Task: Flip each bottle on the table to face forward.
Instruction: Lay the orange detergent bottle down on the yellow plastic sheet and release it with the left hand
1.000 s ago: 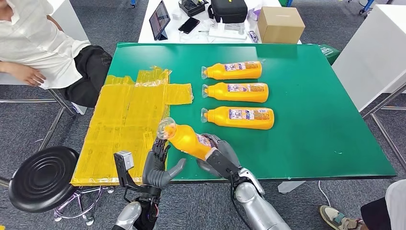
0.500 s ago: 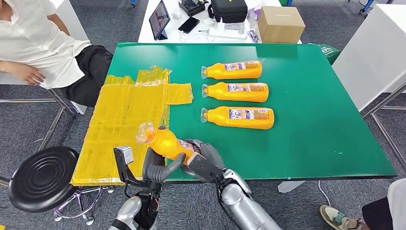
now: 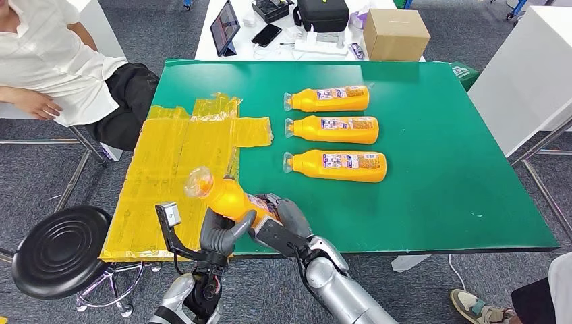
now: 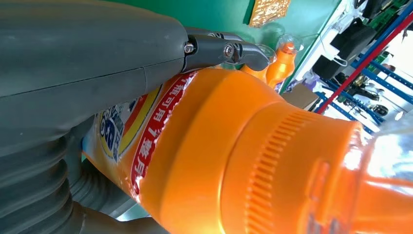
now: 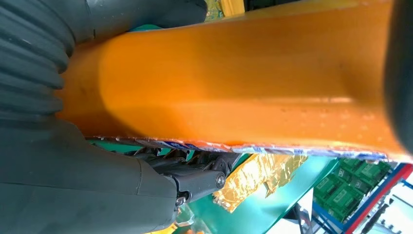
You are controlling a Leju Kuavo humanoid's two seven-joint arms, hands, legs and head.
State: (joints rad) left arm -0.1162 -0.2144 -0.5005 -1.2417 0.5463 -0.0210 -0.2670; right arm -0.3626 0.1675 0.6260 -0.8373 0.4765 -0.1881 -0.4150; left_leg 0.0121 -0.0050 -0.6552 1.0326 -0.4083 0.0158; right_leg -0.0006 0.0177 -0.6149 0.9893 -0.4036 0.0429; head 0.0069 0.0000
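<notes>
Your right hand (image 3: 278,217) is wrapped around the lower body of the orange bottle (image 3: 233,198), fingers over the label, and it carries the weight. Your left hand (image 3: 219,233) sits just beneath the bottle's shoulder, thumb up against the orange side and fingers cupped below it; from the left wrist view the thumb lies along the label, so both hands have it in a grasp.

The bottle is off the table, tilted, over the near edge where the yellow sheet (image 3: 177,169) meets the bare green table (image 3: 438,155). Its long axis runs from your right hand up and away to the left, ending in the clear cap (image 3: 198,182), which points toward the sheet. So the cap end lies on your left hand's side and the base is buried in your right palm.

Beyond, three bottles (image 3: 335,130) lie in a column farther back on the table, each on its side with its cap to the left and its label up. The free spot looks to be just nearer you than the closest of them (image 3: 337,165), off to the right of the held bottle.

The coming turn, as I judge it, is a roll about that long axis, then a lay-down parallel to the row.
</notes>
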